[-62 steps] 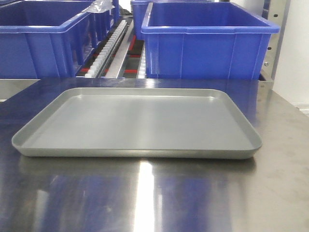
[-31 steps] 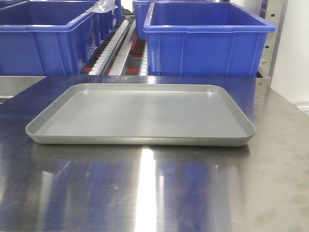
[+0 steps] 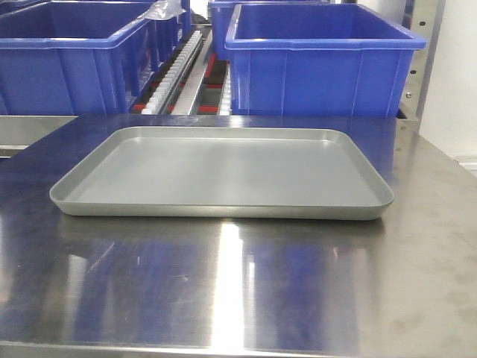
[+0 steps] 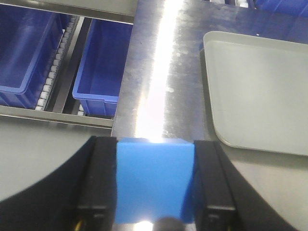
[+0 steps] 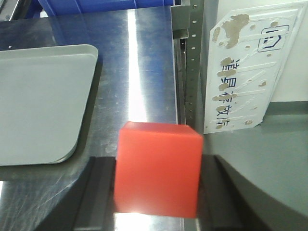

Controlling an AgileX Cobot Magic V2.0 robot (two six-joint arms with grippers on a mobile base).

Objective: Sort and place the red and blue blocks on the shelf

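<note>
In the front view the grey tray (image 3: 223, 210) lies flat on the steel table (image 3: 238, 291), its long axis running side to side, with two dark-blue bins (image 3: 320, 71) behind it. Nothing rests in the tray, and neither cube nor arm shows here. In the left wrist view the left gripper (image 4: 155, 185) is clamped on the blue block (image 4: 155, 173), a dark finger pressed against each side face. The tray's near corner (image 4: 216, 130) lies ahead and to the right of the block, apart from it, with a strip of bare steel between them. In the right wrist view the right gripper (image 5: 156, 195) grips the red block (image 5: 158, 166) the same way. Here the tray (image 5: 43, 101) lies ahead and to the left, and a perforated shelf upright (image 5: 190, 62) with a worn label (image 5: 245, 72) stands beside the block on the side away from the tray. So the arms flank the tray, blue at its left end and red at its right, and each would have to carry its cube inward to reach it.
</note>
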